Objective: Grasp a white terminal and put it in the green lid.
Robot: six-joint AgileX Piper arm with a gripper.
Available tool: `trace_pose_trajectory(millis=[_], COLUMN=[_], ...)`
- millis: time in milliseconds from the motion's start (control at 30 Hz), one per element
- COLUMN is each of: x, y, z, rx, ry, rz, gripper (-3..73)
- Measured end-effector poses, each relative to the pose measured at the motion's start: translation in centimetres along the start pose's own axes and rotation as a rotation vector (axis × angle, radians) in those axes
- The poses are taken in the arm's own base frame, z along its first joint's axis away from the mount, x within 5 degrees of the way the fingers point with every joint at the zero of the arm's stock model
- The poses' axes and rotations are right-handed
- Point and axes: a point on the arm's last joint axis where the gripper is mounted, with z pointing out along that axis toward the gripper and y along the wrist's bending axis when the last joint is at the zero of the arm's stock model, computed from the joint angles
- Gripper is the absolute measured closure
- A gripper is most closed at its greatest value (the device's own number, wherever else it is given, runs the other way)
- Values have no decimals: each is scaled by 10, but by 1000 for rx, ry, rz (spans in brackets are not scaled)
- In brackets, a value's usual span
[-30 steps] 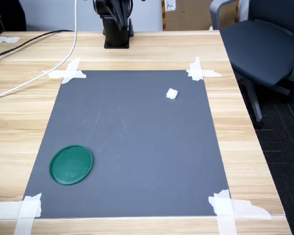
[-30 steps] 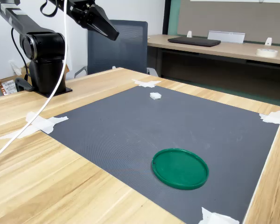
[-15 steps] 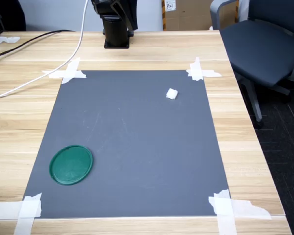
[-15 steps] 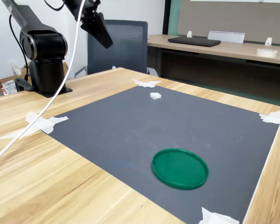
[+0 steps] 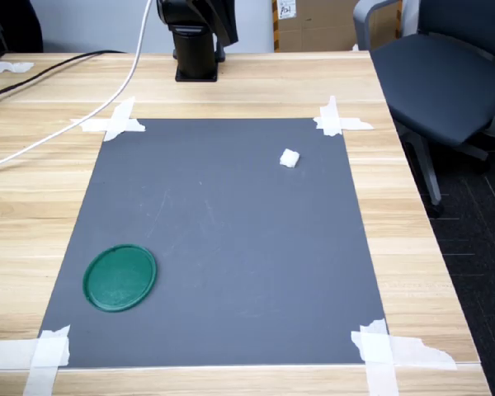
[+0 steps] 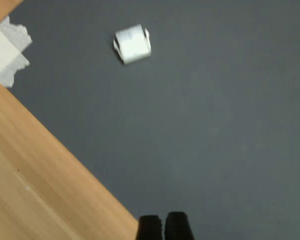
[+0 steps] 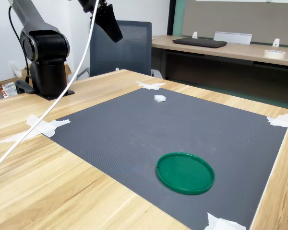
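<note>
1. One white terminal (image 5: 289, 158) on the dark grey mat (image 5: 231, 247), near the mat's far right corner in the first exterior view; nothing touches it.
2. One green lid (image 5: 120, 277), flat on the mat near its near left corner in the first exterior view, well apart from the terminal.
3. One end effector (image 7: 113, 26), raised high above the tabletop (image 5: 49, 190) in the second exterior view, holding nothing; in the wrist view its two dark fingertips (image 6: 151, 229) sit almost pressed together, a thin gap between them.
4. Four taped mat corners in the first exterior view; one tape strip (image 6: 7, 50) near the terminal in the wrist view.
5. One white cable (image 7: 62, 91) hanging across the tabletop.
6. One office chair (image 5: 445, 74) beside the tabletop.
</note>
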Motion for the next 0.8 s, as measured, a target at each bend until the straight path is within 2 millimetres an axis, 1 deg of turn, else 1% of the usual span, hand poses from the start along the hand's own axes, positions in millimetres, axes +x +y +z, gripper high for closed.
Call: trace_pose_trajectory(millis=[200,367,433,500,600,700,800], x=[-19,-24,-26,-28,-33,-36,-39], y=[-18,-28,-28,-23,-16,-14,-16], z=[-3,5,10,16,27,35,38], rx=[-5,-37,-57,-82,-94,-57,-19], ry=[4,47,69,103,171,214,205], rz=[5,48,38,8,-27,-35,-22], gripper=[669,578,527,467,359,250,172])
